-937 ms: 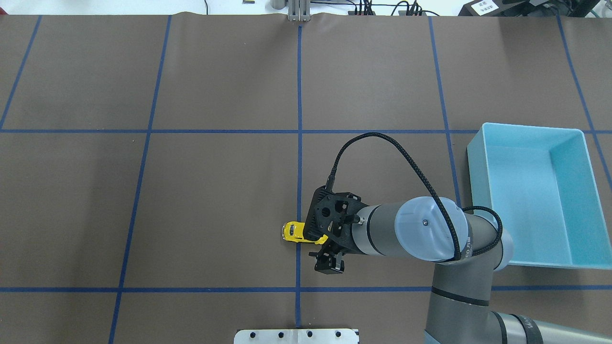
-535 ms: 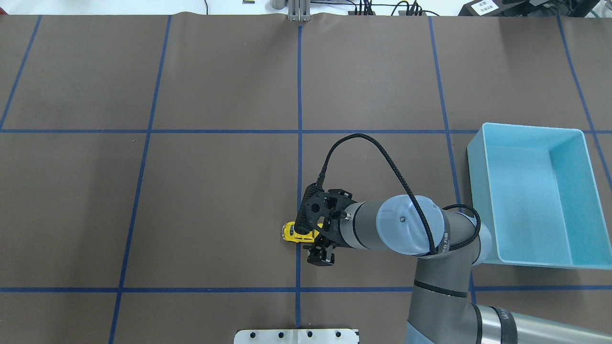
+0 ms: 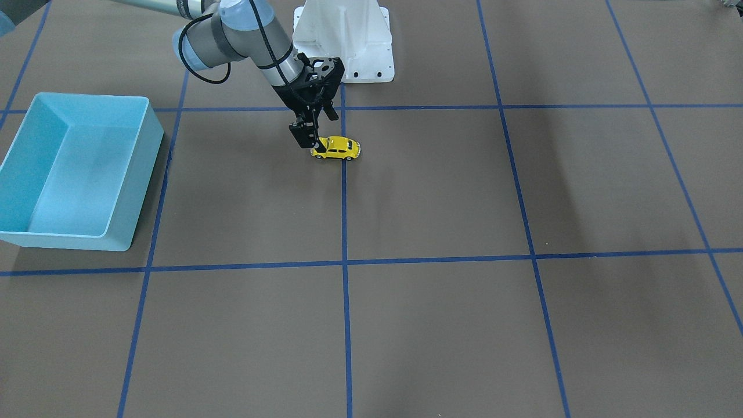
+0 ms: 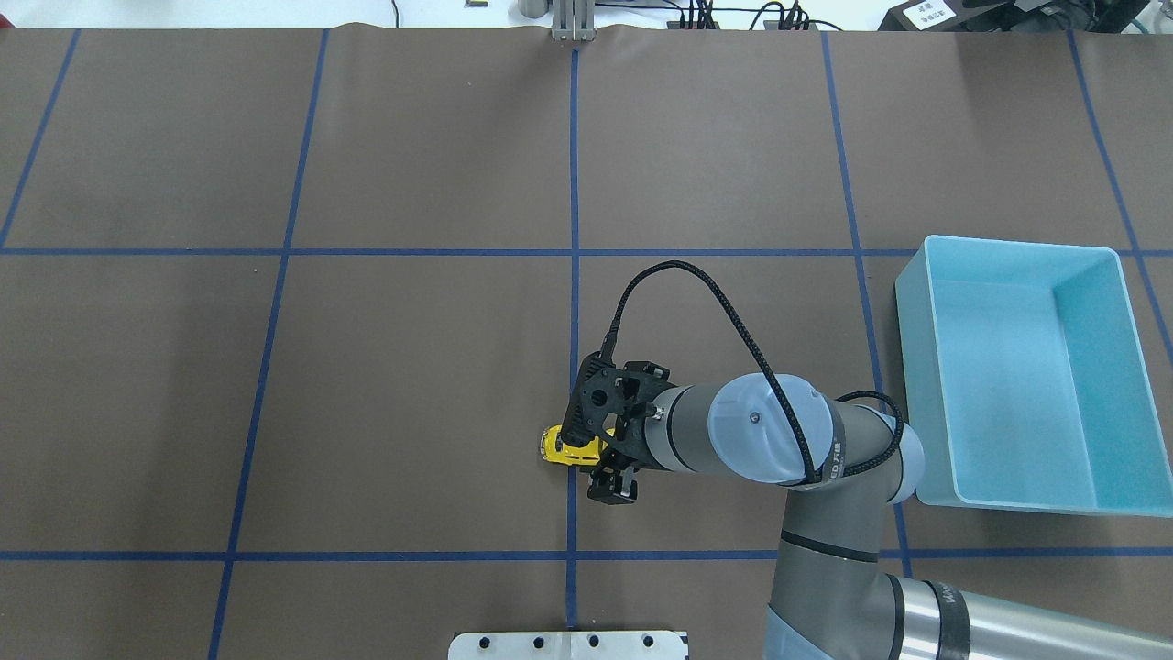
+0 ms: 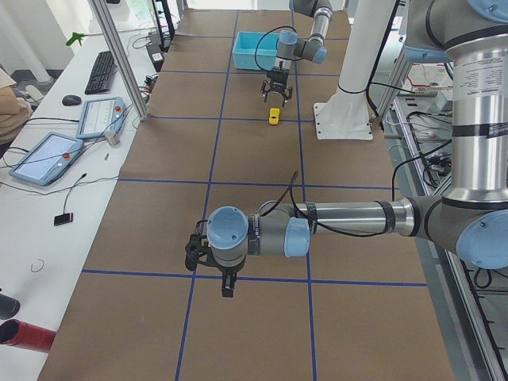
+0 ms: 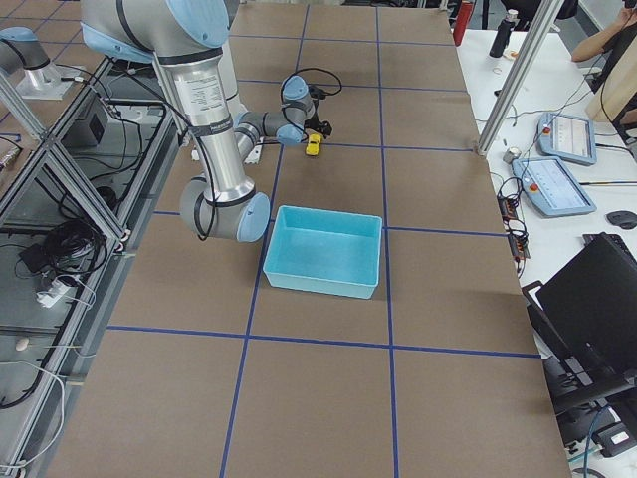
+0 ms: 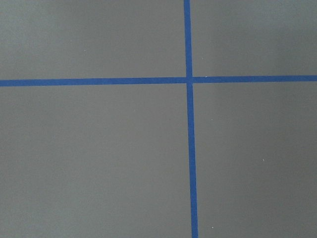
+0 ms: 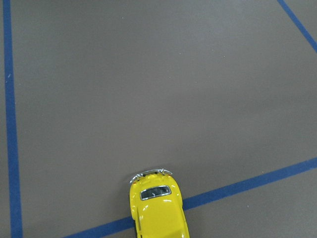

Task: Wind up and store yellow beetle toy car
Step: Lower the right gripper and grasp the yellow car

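The worktop (image 3: 464, 191) is covered in brown sheet and gridded with blue tape lines (image 3: 345, 302). The yellow beetle toy car (image 3: 336, 148) is stood on its wheels across one tape line, well apart from the blue bin (image 3: 142, 186). The right hand (image 3: 316, 128) is spread wide over one end of the car. The left hand (image 5: 227, 284) is held high elsewhere; its spread cannot be told. A keyboard (image 5: 101, 71) is laid on a side desk (image 5: 32, 214).

1. The right arm (image 4: 696, 435) and left arm (image 5: 341, 214) are silver-grey tubes with pale-blue round joint caps.
2. A black braided cable (image 4: 678, 265) loops at the right wrist.
3. The right gripper (image 5: 276, 95) is black.
4. Black rings mark the joints.
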`<act>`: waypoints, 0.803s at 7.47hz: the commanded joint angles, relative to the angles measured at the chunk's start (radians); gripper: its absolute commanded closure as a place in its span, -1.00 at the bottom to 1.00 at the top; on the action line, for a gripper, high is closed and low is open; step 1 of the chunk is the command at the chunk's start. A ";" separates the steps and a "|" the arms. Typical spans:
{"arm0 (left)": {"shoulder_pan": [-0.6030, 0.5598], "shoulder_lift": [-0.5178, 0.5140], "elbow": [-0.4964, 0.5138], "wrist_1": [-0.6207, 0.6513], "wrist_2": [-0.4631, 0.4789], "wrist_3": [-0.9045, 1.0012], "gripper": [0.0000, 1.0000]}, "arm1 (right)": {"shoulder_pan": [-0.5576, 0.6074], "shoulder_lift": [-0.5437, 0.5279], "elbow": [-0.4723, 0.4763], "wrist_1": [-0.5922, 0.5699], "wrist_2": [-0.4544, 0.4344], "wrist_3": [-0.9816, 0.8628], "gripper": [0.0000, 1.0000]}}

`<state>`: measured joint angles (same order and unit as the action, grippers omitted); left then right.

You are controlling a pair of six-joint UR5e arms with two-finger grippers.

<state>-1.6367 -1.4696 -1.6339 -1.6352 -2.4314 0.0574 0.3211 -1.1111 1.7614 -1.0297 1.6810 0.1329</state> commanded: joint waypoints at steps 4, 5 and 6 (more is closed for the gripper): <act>0.002 0.000 -0.001 0.000 0.000 -0.001 -1.00 | 0.001 0.033 -0.083 0.079 -0.020 -0.003 -1.00; 0.002 0.000 -0.001 0.000 0.000 -0.001 -1.00 | -0.002 0.043 -0.101 0.079 -0.023 -0.003 -1.00; 0.002 0.000 -0.001 0.000 0.000 -0.001 -1.00 | -0.008 0.043 -0.109 0.079 -0.030 -0.001 -1.00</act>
<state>-1.6353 -1.4696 -1.6352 -1.6352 -2.4314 0.0569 0.3189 -1.0725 1.6653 -0.9512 1.6577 0.1307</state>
